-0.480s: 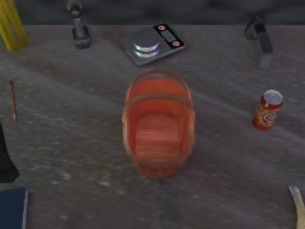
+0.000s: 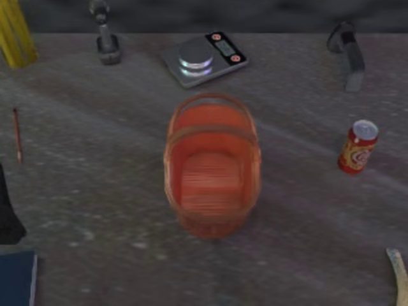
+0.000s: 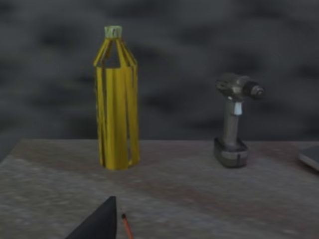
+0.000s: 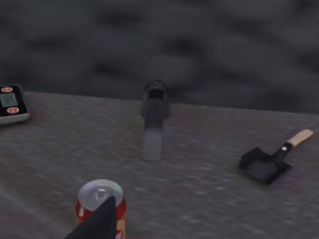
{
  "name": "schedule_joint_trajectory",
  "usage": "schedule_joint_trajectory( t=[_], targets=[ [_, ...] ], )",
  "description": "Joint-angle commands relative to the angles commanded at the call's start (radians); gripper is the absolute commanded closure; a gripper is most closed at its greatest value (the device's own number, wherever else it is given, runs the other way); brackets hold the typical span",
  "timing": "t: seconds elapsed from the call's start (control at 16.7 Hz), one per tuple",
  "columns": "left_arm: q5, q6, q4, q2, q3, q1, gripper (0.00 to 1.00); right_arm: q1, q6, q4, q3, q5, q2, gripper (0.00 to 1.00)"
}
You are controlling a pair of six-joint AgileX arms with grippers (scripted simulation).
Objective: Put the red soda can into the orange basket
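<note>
The red soda can (image 2: 358, 147) stands upright near the table's right edge, silver top up and cream logo showing. The orange basket (image 2: 212, 166) sits in the middle of the table, its thin handle arching across its width and nothing inside it. In the right wrist view the can (image 4: 94, 196) is close, and a dark part of my right gripper (image 4: 99, 221) partly covers it without holding it. My left arm (image 2: 6, 213) is parked at the table's left edge. Its gripper (image 3: 102, 221) shows only as a dark tip beside a red pencil (image 3: 127, 228).
Along the far edge stand a yellow bottle (image 2: 16, 32), a drill (image 2: 105, 38), a kitchen scale (image 2: 204, 57) and a grey hand tool (image 2: 347, 57). The pencil (image 2: 18, 134) lies at the left, a blue book (image 2: 16, 277) at the near left. A small black shovel (image 4: 264, 164) lies far right.
</note>
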State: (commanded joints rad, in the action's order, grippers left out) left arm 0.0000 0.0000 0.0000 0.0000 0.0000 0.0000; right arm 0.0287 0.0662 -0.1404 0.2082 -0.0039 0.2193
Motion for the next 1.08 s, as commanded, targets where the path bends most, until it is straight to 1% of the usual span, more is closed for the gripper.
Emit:
schedule_joint_trajectory(
  t=[0.24,0.84,1.08],
  targets=[
    [0.000,0.000,0.000,0.000,0.000,0.000,0.00,0.031,0.088,-0.191,0.289,0.002,0.351,0.00],
    [0.000,0.000,0.000,0.000,0.000,0.000,0.00,0.124,0.348,-0.761,1.114,0.006,1.449,0.00],
    [0.000,0.000,0.000,0.000,0.000,0.000,0.00,0.152,0.426,-0.922,1.381,0.007,1.769,0.00]
  ],
)
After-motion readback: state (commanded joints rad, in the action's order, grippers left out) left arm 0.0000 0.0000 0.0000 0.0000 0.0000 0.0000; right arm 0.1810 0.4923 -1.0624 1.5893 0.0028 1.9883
